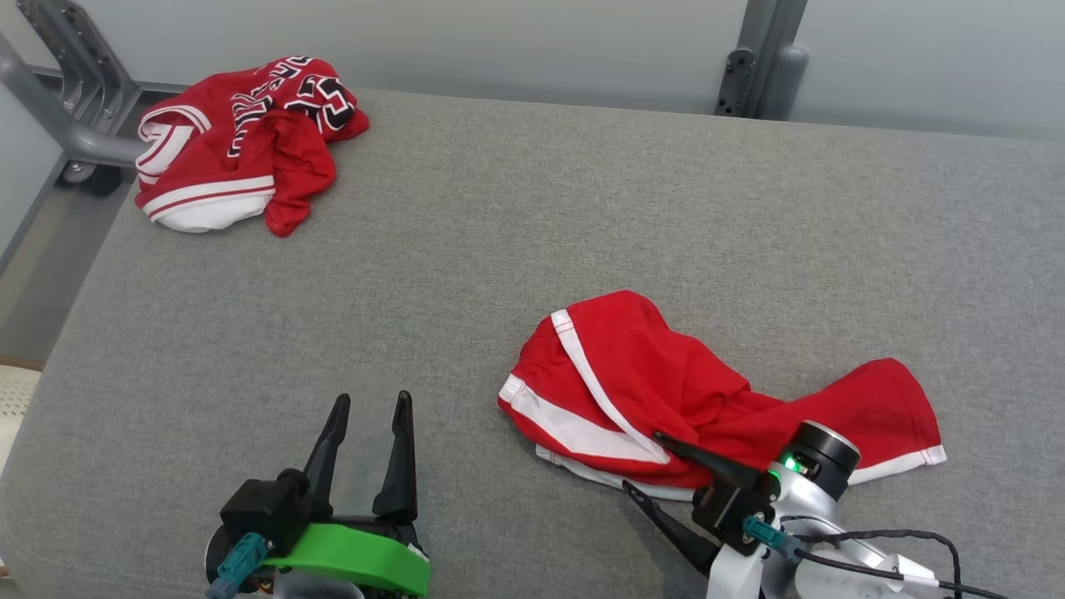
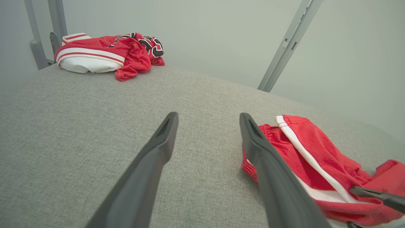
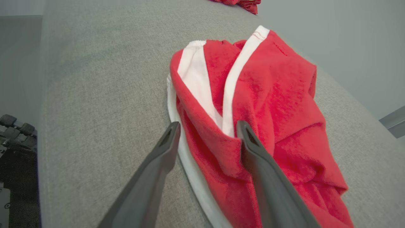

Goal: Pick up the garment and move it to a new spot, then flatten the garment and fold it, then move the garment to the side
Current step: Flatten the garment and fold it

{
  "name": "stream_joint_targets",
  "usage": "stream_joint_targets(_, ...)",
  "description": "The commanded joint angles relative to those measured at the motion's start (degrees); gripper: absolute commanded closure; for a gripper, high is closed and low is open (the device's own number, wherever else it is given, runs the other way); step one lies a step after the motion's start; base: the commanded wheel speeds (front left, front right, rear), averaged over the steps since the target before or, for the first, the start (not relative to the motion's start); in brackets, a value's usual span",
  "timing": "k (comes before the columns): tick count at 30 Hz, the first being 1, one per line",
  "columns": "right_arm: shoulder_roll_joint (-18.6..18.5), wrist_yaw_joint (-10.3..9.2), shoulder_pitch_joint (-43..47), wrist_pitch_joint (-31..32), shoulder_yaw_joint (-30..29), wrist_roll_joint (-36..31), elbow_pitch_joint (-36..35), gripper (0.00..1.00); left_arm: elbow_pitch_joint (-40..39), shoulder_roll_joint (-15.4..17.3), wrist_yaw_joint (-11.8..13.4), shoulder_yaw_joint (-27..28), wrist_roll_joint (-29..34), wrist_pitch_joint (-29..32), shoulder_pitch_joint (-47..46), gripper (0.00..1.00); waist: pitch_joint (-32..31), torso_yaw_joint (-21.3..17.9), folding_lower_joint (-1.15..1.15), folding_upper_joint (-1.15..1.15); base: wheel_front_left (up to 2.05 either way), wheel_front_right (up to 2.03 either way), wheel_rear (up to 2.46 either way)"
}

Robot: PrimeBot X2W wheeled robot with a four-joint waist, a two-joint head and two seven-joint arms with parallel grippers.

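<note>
Red shorts (image 1: 666,391) with white side stripes lie crumpled on the grey upholstered surface (image 1: 499,208), their near hem right at the right gripper (image 3: 208,125). Its two fingers (image 3: 262,177) stand apart and straddle that hem. One rests on the red cloth and the other on bare grey just outside the white edge, with a ridge of fabric between them. Nothing is pinched yet, so this looks like the first step, the pick-up. Next, the fingers need to shut firmly on that ridge before any lift. The left gripper (image 1: 372,398) hangs wide over bare surface, the shorts just beside its inner finger. A red jersey (image 1: 241,141) lies well beyond its fingertips.
</note>
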Motion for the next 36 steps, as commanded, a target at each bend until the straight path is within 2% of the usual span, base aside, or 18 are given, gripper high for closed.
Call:
stream_joint_targets(1, 0.5, -0.08, -0.8, 0.0, 0.2, -0.4, 1.6, 0.80, -0.1, 0.1, 0.2, -0.1, -0.4, 0.0, 0.3, 0.00, -0.2, 1.3, 0.00, 0.00, 0.00, 0.00, 0.00)
stream_joint_targets(2, 1.0, -0.08, -1.2, -0.3, -0.2, 0.2, 2.5, 1.00, -0.2, 0.1, 0.2, -0.2, -0.3, 0.0, 0.3, 0.00, -0.2, 1.6, 0.00, 0.00, 0.00, 0.00, 0.00)
stream_joint_targets(8, 3.3, -0.08, -3.1, -1.4, -3.8, 7.2, 3.3, 1.00, -0.5, 0.1, 0.5, -0.2, -0.5, 0.0, 0.9, 0.00, 0.1, 2.7, 0.00, 0.00, 0.00, 0.00, 0.00)
stream_joint_targets(14, 2.5, -0.08, -9.4, -0.3, -7.8, 9.9, 5.1, 1.00, -0.8, 0.1, 0.6, -1.0, -1.2, 0.0, 0.4, 0.00, 1.7, 3.7, 0.00, 0.00, 0.00, 0.00, 0.00)
stream_joint_targets(20, 1.5, -0.08, -18.4, 3.1, -12.5, 12.4, 15.0, 1.00, -0.9, 0.1, 0.7, -2.5, -2.1, 0.0, -1.4, 0.00, 4.8, 6.5, 0.00, 0.00, 0.00, 0.00, 0.00)
stream_joint_targets(25, 1.1, -0.09, -23.5, 5.7, -12.3, 15.0, 23.6, 1.00, -1.0, 0.1, 1.1, -3.5, -3.1, 0.0, -2.6, 0.00, 7.1, 9.0, 0.00, 0.00, 0.00, 0.00, 0.00)
stream_joint_targets(28, 1.0, -0.09, -25.9, 5.2, -12.0, 15.8, 27.9, 1.00, -1.1, 0.1, 1.2, -3.9, -3.5, 0.0, -3.1, 0.00, 8.2, 9.8, 0.00, 0.00, 0.00, 0.00, 0.00)
stream_joint_targets(29, 0.9, -0.09, -26.8, 4.5, -12.4, 15.6, 29.4, 0.64, -1.1, 0.1, 1.3, -4.0, -3.6, 0.0, -3.2, 0.00, 8.4, 10.0, 0.00, 0.00, 0.00, 0.00, 0.00)
stream_joint_targets(30, 1.2, -0.09, -27.4, 3.8, -12.3, 15.4, 30.5, 0.07, -1.1, 0.1, 1.4, -4.1, -3.7, 0.0, -3.3, 0.00, 8.6, 10.0, 0.00, 0.00, 0.00, 0.00, 0.00)
stream_joint_targets(31, 1.5, -0.09, -27.8, 3.3, -12.2, 15.3, 31.5, 0.00, -1.2, 0.1, 1.5, -4.1, -3.7, 0.0, -3.3, 0.00, 8.8, 10.0, 0.00, 0.00, 0.00, 0.00, 0.00)
stream_joint_targets(36, 2.3, -0.09, -30.1, 0.6, -10.8, 15.9, 34.1, 0.00, -1.4, 0.1, 1.7, -3.8, -3.4, 0.0, -3.4, 0.00, 8.6, 8.5, 0.00, 0.00, 0.00, 0.00, 0.00)
